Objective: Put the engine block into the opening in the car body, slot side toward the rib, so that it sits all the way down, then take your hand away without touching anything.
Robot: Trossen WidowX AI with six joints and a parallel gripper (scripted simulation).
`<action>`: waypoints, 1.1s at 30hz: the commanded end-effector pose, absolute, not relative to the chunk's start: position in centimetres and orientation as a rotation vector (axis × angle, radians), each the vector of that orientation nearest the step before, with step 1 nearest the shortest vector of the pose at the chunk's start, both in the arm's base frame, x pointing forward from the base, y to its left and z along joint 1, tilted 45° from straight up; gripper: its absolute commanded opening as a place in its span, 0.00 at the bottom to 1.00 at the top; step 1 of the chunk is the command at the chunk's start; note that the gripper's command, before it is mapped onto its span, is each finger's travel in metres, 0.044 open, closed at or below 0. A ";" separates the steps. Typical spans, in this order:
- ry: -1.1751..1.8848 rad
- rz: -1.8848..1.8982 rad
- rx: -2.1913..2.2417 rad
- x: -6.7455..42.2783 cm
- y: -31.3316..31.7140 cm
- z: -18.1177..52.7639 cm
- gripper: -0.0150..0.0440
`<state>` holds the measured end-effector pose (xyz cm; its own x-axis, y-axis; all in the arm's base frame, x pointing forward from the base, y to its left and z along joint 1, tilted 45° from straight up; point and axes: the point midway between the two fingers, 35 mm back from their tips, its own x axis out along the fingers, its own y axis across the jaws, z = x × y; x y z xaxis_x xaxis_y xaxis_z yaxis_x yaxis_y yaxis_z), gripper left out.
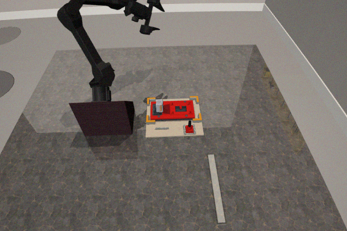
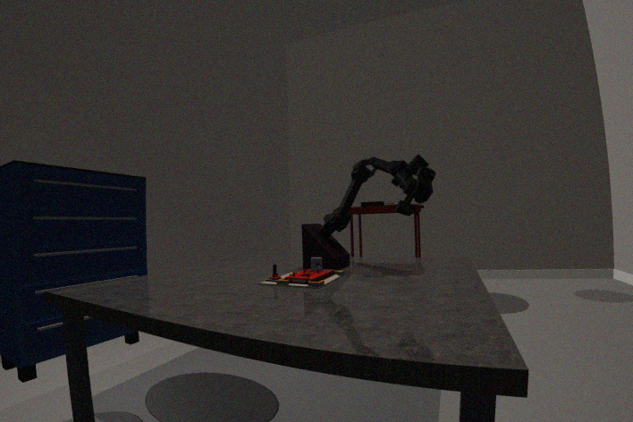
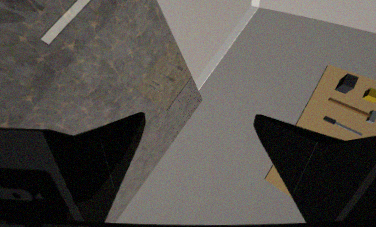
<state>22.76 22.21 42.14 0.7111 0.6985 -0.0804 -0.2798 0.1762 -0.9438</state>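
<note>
The red car body (image 1: 188,110) (image 2: 322,274) lies inside orange corner marks on a beige board (image 1: 168,131) (image 2: 268,286). A dark opening (image 1: 181,108) shows in its middle. The pale grey engine block (image 1: 159,105) (image 2: 316,262) stands upright at the body's left end, next to a raised red part (image 1: 167,107). My gripper (image 1: 160,18) (image 2: 416,201) (image 3: 200,119) is open and empty. It is high above the table, behind the board and far from it. In the wrist view it looks past the table's edge mostly at a wall.
The arm's dark base box (image 1: 103,117) (image 2: 322,246) stands left of the board. A small red stand with a black lever (image 1: 189,127) (image 2: 274,273) is at the board's front right. A white strip (image 1: 216,188) lies nearer the front. A tan tool board hangs on the wall, and on the floor are a red side table (image 2: 384,208) and a blue drawer cabinet (image 2: 63,248).
</note>
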 end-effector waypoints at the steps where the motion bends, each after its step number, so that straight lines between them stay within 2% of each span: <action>1: -0.321 0.767 -1.192 24.1 22.2 39.6 1.00; 33: 0.458 0.900 -0.802 30.5 15.8 23.0 1.00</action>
